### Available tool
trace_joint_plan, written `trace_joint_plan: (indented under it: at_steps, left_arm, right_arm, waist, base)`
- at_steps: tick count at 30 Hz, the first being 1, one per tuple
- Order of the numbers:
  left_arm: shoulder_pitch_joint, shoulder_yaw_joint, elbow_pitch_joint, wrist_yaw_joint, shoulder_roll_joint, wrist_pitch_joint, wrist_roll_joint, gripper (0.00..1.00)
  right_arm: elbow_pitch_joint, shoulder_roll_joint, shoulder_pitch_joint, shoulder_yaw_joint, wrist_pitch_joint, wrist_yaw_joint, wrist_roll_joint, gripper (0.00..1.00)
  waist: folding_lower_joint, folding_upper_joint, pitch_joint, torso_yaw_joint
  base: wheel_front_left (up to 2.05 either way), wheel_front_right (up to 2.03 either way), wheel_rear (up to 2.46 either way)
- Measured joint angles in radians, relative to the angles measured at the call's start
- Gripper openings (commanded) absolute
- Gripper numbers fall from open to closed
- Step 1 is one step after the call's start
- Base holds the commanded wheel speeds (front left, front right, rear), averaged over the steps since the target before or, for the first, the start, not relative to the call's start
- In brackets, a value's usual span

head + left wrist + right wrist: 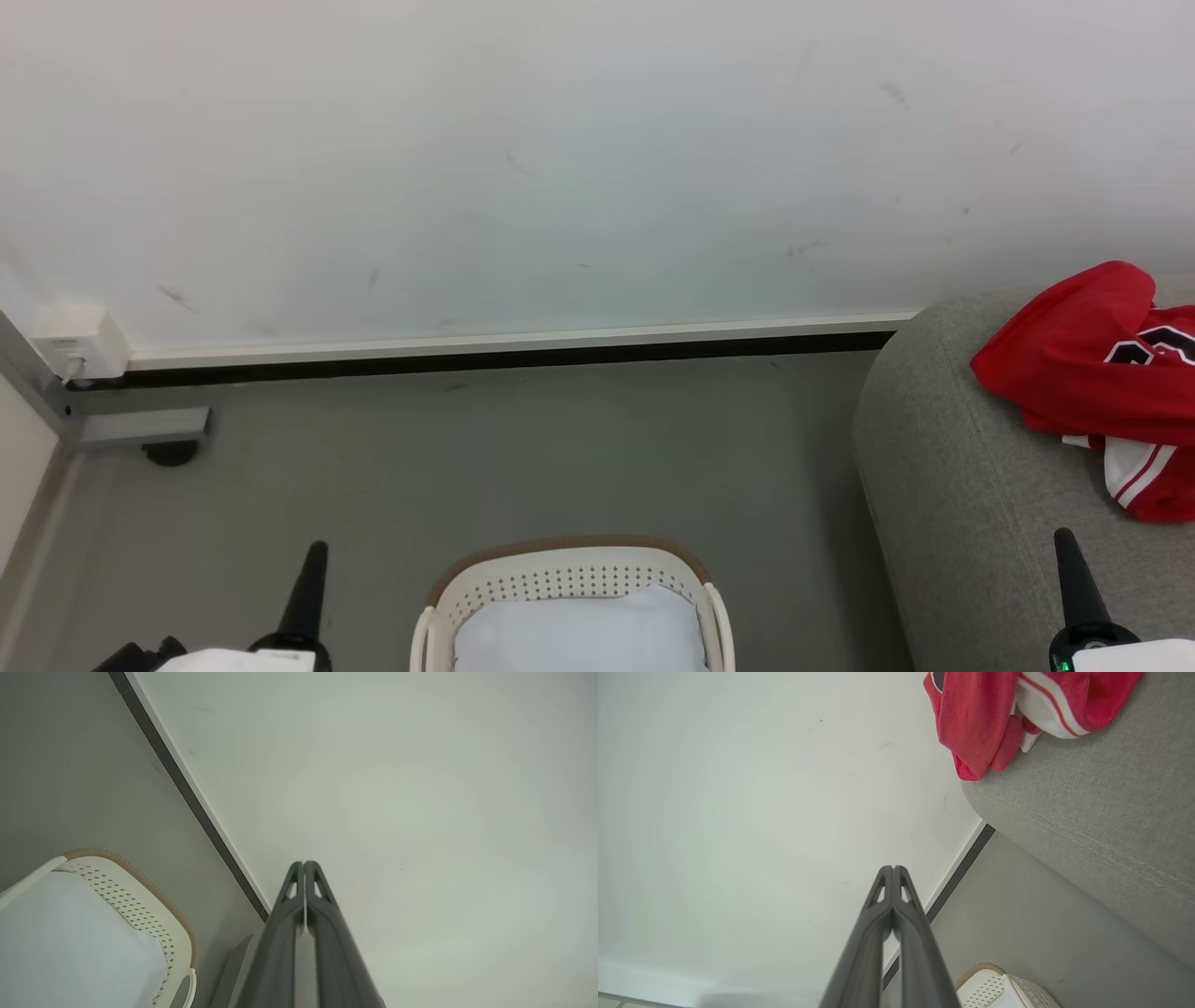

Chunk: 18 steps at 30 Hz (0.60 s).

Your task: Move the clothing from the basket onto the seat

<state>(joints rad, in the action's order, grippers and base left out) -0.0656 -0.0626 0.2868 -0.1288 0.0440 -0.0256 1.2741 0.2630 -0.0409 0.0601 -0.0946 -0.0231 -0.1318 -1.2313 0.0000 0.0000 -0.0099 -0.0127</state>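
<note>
Red clothing [1102, 373] with white striped trim and black numerals lies bunched on the grey seat [962, 504] at the right; the right wrist view has the clothing [985, 718] near the seat's rounded edge [1087, 812]. The cream basket [569, 574] with its brown rim stands on the floor at bottom centre, with a pale white cloth [579, 635] inside and no red garment visible in it. My left gripper [316, 551] is shut and empty, left of the basket [135, 896]. My right gripper [1064, 539] is shut and empty over the seat's front part.
A white wall with a white and black skirting strip [513, 350] runs behind the grey floor [560, 448]. A white socket box [79, 341] and a grey metal bracket [140, 427] sit at the far left corner.
</note>
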Motion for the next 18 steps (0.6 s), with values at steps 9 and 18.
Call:
trace_joint_plan:
  at_steps: [9,18]
  left_arm:
    - [-0.01,-0.012,-0.009,0.0,0.0,-0.019,0.073,0.0]
    - [-0.018,-0.023,-0.018,0.0,0.001,-0.036,0.14,0.0]
  right_arm:
    - [-0.003,-0.001,0.01,-0.004,-0.021,0.0,-0.085,0.0]
    - [-0.006,-0.002,0.02,-0.008,-0.039,0.0,-0.161,0.0]
  waist:
    - [0.0,0.0,0.003,0.002]
    - [0.0,0.0,0.005,0.005]
  base:
    - [0.0,0.0,0.0]
    - [0.0,0.0,0.0]
